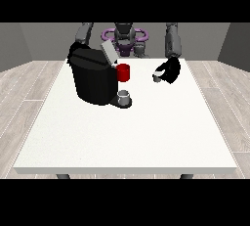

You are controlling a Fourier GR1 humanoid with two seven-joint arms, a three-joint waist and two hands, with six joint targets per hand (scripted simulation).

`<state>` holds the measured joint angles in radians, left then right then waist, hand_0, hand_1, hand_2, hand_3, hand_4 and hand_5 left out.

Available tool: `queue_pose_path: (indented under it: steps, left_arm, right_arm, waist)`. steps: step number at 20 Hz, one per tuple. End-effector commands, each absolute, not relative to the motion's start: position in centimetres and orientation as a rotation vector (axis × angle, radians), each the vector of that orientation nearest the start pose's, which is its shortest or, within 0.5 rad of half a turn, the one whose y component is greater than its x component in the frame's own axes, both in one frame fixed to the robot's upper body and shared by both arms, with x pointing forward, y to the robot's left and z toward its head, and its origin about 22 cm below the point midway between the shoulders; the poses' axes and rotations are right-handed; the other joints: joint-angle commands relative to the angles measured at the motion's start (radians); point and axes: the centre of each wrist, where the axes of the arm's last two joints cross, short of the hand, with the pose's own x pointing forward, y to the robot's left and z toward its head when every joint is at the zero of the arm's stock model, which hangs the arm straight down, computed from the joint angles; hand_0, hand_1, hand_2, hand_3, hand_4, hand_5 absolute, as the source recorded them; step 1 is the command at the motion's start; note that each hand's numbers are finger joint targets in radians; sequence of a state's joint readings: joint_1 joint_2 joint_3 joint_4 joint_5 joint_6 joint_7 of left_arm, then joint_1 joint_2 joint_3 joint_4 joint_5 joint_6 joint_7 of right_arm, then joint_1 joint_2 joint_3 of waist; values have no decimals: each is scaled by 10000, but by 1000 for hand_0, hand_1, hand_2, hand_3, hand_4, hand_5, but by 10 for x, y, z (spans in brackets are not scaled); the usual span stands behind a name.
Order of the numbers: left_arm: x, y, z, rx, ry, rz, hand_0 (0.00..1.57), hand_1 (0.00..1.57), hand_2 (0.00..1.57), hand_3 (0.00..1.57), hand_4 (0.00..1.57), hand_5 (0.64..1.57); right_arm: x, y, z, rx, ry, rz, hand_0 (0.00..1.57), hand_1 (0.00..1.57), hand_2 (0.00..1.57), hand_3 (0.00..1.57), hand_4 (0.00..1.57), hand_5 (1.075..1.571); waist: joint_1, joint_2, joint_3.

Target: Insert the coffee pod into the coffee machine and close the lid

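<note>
A: Current step?
B: Carry. The hand point(168, 70) at the view's right pinches the pod point(157, 78) (lifted off the table point(127, 137)).
A: Next?
B: Move toward the machine point(93, 78), lid point(108, 52) open, well apart.

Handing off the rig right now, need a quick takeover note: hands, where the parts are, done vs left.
Hand at the view's right: raised over the table, fingers curled round the small grey coffee pod.
Hand at the view's left: partly visible, behind the black coffee machine.
Machine stands left of centre on the white table, its grey lid tilted open; its red pod holder at the side, a grey cup on its tray.
Done: pod picked up.
Left: insert pod, close lid.
</note>
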<state>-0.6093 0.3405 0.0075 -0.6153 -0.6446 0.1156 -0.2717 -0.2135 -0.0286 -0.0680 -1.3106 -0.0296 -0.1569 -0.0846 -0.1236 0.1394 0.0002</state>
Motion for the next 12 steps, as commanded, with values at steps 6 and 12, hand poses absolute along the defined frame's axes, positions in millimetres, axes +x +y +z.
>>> queue_pose_path:
  steps: [6, 12]
  left_arm:
    - [406, 272, 47, 5439, -14778, -9535, 1289, 1289, 1362, 1337, 557, 1571]
    - [419, 257, 73, 5575, -15398, -9602, 1252, 1252, 1329, 1292, 573, 1571]
  right_arm:
    - [289, -246, -34, -1166, -14948, -1313, 0, 0, 0, 0, 468, 1571]
    - [303, -225, -10, -888, -15525, -875, 0, 0, 0, 0, 492, 1571]
  waist:
    - [322, -823, 3]
    - [-213, -625, -3]
